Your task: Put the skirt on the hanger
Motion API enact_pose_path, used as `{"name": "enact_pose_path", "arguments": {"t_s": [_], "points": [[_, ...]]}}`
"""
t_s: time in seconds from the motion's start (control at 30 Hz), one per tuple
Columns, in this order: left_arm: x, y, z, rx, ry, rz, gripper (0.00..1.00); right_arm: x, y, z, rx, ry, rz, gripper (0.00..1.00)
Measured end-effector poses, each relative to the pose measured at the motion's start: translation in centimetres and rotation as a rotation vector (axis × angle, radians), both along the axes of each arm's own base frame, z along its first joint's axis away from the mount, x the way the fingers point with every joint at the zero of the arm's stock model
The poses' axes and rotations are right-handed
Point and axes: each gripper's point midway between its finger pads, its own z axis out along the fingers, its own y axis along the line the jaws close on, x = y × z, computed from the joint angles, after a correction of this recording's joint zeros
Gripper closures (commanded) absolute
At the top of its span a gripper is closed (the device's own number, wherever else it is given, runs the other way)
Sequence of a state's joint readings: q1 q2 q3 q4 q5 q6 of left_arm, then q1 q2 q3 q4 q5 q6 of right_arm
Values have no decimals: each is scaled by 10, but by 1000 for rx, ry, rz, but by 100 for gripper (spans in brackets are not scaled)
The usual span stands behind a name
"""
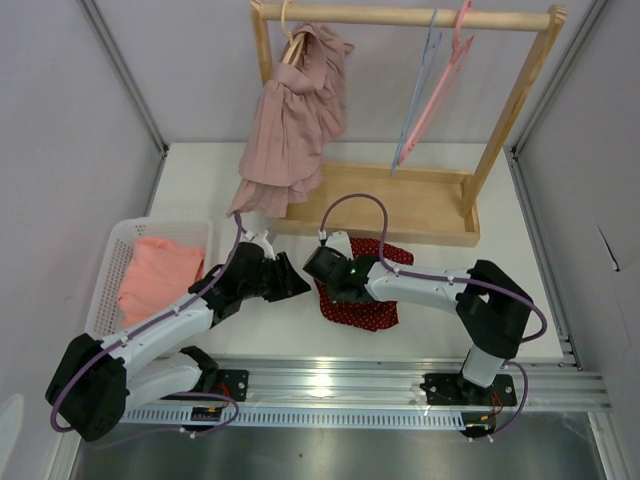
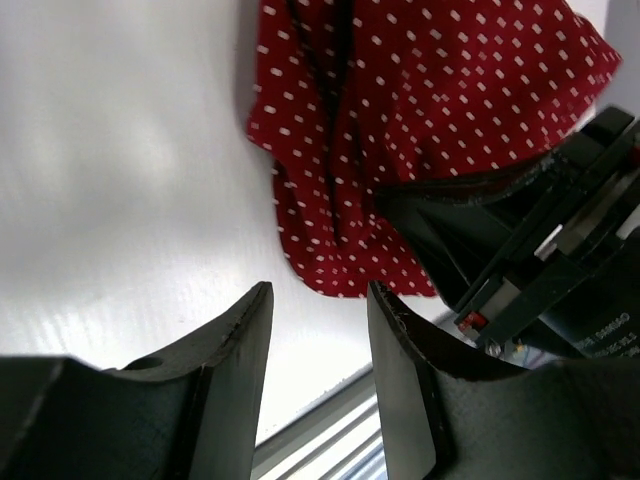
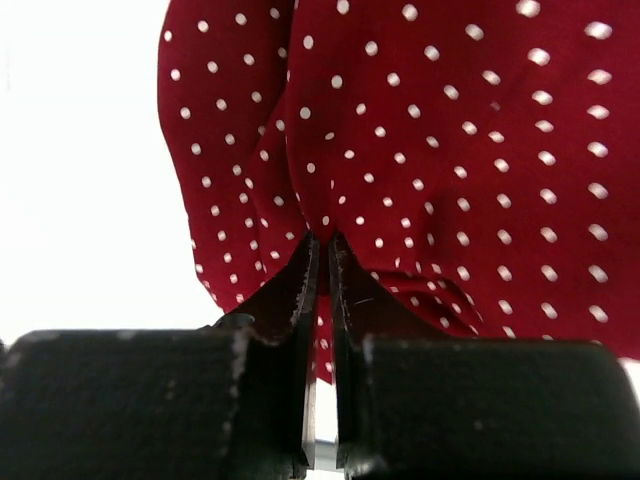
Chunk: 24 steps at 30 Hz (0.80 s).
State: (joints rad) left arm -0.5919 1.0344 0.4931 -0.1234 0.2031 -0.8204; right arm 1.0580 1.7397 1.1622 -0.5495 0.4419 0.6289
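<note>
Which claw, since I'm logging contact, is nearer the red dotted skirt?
Right. The right claw is pinched shut on the skirt; the left claw hangs open just beside it, not touching.

On my screens, the dotted skirt (image 1: 362,312) is thin matt cloth on a smooth, glossy white surface (image 1: 200,185); the rack (image 1: 400,210) is bare pale wood, the basket (image 1: 160,226) white plastic, the rail (image 1: 400,376) ribbed metal.

Bright, even overhead light is flooding the white surface (image 1: 190,190), which is washing out to near pure white in both wrist views. Glare is shining off the metal rail (image 1: 330,382). The claw fingers (image 3: 270,400) are looming dark and softly blurred in the right wrist view
</note>
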Motion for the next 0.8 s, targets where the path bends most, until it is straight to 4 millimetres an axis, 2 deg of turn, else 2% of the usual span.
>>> {"name": "enact_pose_path", "arguments": {"t_s": [0.07, 0.23, 0.4, 0.53, 0.8], "points": [[-4, -10, 3, -14, -3, -42, 52, 0, -3, 8, 8, -6, -4, 99], [-10, -49, 9, -30, -7, -162, 55, 5, -12, 51, 85, -63, -33, 100], [-11, -64, -8, -13, 21, -195, 56, 11, -28, 90, 151, -121, -77, 100], [-9, -69, -23, 14, 56, -202, 56, 12, -40, 103, 169, -140, -109, 100], [-14, -82, -49, 48, 107, -226, 56, 10, -65, 117, 184, -157, -147, 100]]}}
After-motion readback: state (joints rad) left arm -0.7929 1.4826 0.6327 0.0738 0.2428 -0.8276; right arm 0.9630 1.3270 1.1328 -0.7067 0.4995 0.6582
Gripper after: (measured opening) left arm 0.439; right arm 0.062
